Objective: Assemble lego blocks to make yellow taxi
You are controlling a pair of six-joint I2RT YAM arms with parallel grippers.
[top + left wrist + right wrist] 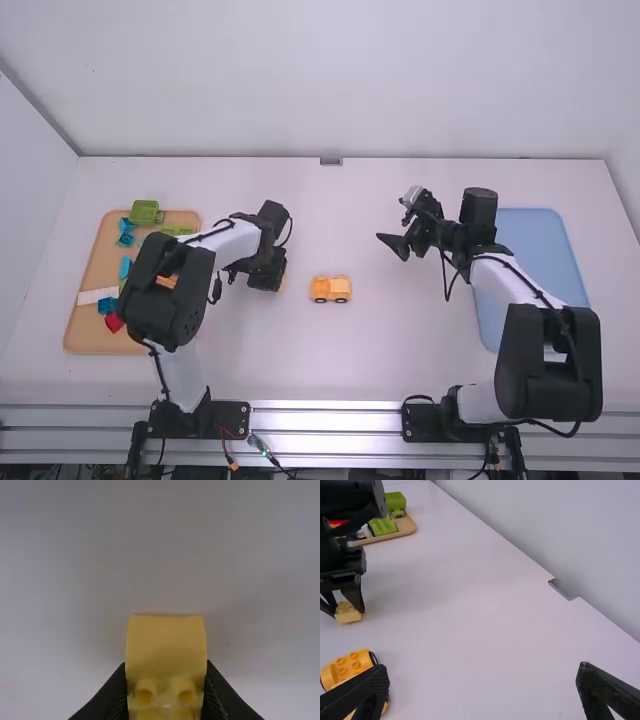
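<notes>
A: Pictured at L, what's gripped?
B: Left end effector (278, 287), closed on a yellow studded block (166, 645), low at the worktop (340, 370), L of ctr. Looks to be at or just above the surface; can't tell if touching.
A: And the wheeled base (331, 289)?
B: Yellow-orange, studded, upright on the worktop nr ctr, to the R of the held block, apart from it.
A: R arm?
B: Right end effector (395, 222), fingers spread wide, farther up the worktop and R of the base.
A: Rest of scene?
B: Wooden tray (85, 340) at far L w/ green, blue & red pcs; blue tray (530, 230) at far R, partly behind the R arm.
</notes>
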